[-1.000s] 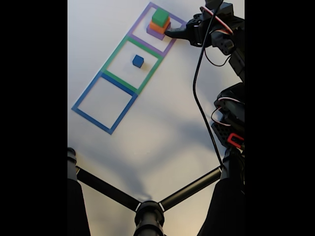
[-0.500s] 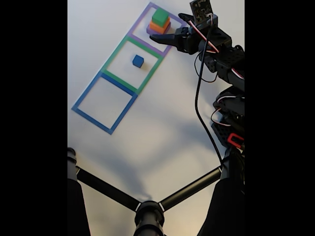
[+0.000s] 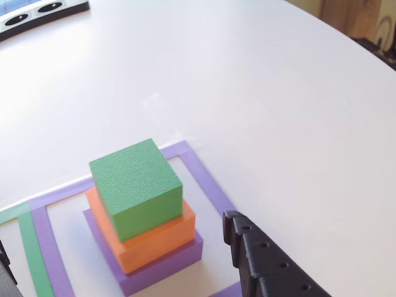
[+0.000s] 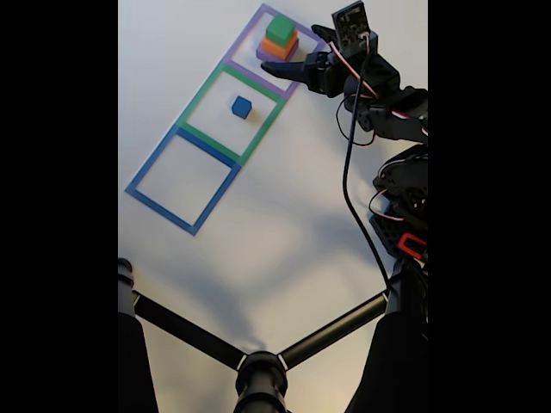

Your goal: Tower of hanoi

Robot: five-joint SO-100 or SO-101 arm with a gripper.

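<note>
Gripper retreat from stack
Gripper (image 4: 300,53), jaws parted and empty; green block (image 4: 280,29) lies at its 11 o'clock in the fixed view, close.

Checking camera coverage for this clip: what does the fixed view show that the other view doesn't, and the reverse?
Fixed view alone: the blue cube in the green outline, the blue outline with nothing inside, much of the arm and a black stand in front.
Other view alone: close detail of the stack, grainy block surfaces, and a dark device at the table's far edge.
Both: the green block on orange on purple, inside the purple outline, with the pincer beside the stack, not touching it.
</note>
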